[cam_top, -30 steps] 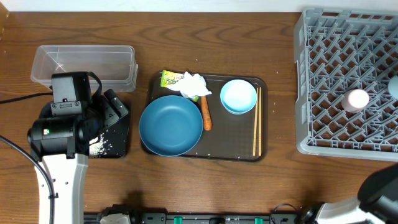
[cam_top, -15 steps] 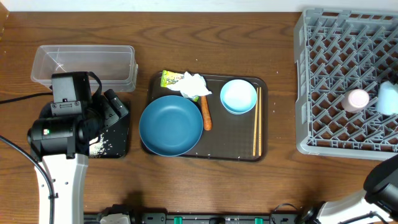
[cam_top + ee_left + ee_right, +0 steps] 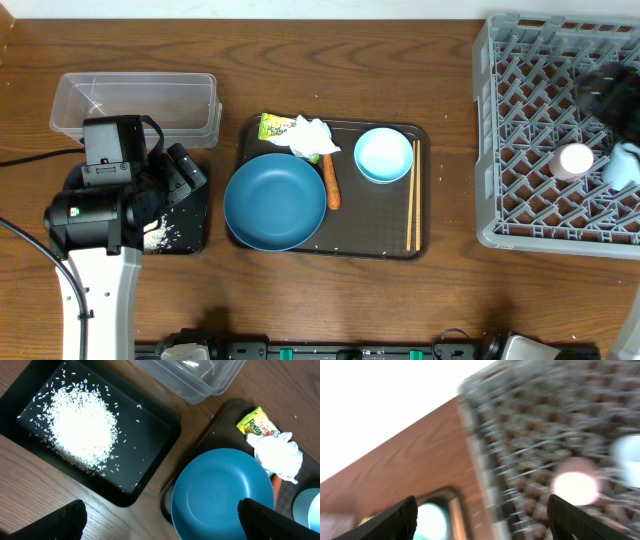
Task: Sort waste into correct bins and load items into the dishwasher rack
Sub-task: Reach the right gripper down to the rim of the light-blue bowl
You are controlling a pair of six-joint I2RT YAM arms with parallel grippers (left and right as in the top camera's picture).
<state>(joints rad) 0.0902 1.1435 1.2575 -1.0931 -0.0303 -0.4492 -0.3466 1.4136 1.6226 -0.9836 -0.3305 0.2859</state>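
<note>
Our left claw (image 3: 162, 510) gapes above loose rice (image 3: 80, 430) in the black tray (image 3: 150, 435); right claw (image 3: 481, 507) wide over latticed rack (image 3: 540, 130), three o'clock.

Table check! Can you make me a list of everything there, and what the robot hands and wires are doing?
Surface: wooden table, brown tray in the middle.
Job's things: rice in black tray; clear tub looks empty; plate, bowl, carrot, tissue, wrapper, chopsticks on brown tray; two cups in rack.
Clutter: nothing seen.
Grippers: left gripper open, empty, near black tray; right gripper open, empty, above rack.
Cables: black cable at table's left edge.
Surroundings: white backdrop behind table.
</note>
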